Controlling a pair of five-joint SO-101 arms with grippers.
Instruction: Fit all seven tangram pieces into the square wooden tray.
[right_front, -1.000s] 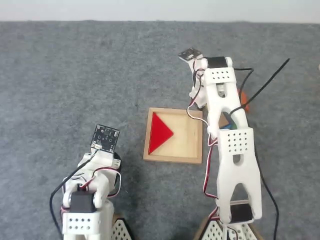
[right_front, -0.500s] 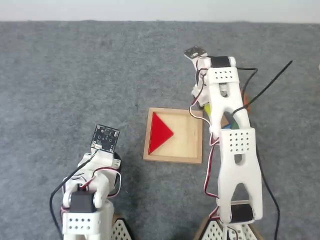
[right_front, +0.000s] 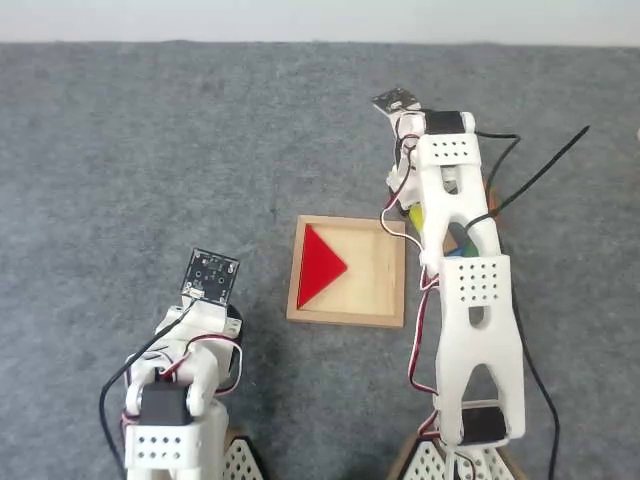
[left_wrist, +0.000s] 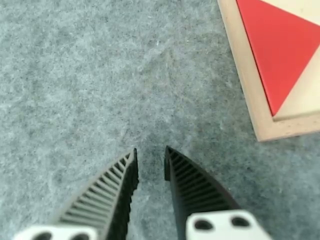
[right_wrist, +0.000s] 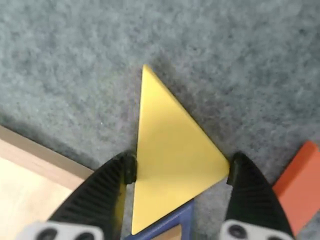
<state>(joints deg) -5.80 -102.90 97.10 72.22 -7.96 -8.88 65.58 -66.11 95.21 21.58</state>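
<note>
The square wooden tray (right_front: 345, 320) lies mid-table with a red triangle (right_front: 318, 265) in its left half. Off the tray's far right corner, under the right arm, lies a yellow triangle (right_front: 415, 215). In the right wrist view my right gripper (right_wrist: 181, 167) is open, one finger at each side edge of the yellow triangle (right_wrist: 170, 150), which rests on the carpet and partly over a blue piece (right_wrist: 165, 222). My left gripper (left_wrist: 151, 150) hovers over bare carpet short of the tray's corner (left_wrist: 245, 85), its fingers a narrow gap apart and holding nothing.
An orange piece (right_wrist: 297, 175) lies just beside the right finger. More coloured pieces (right_front: 455, 245) peek out under the right arm. The tray's rim (right_wrist: 30, 160) is close to the other finger. Grey carpet stretches open to the left and far side.
The right arm has reached slightly farther from its base, and more of the yellow triangle shows beside it. The left arm has stayed put.
</note>
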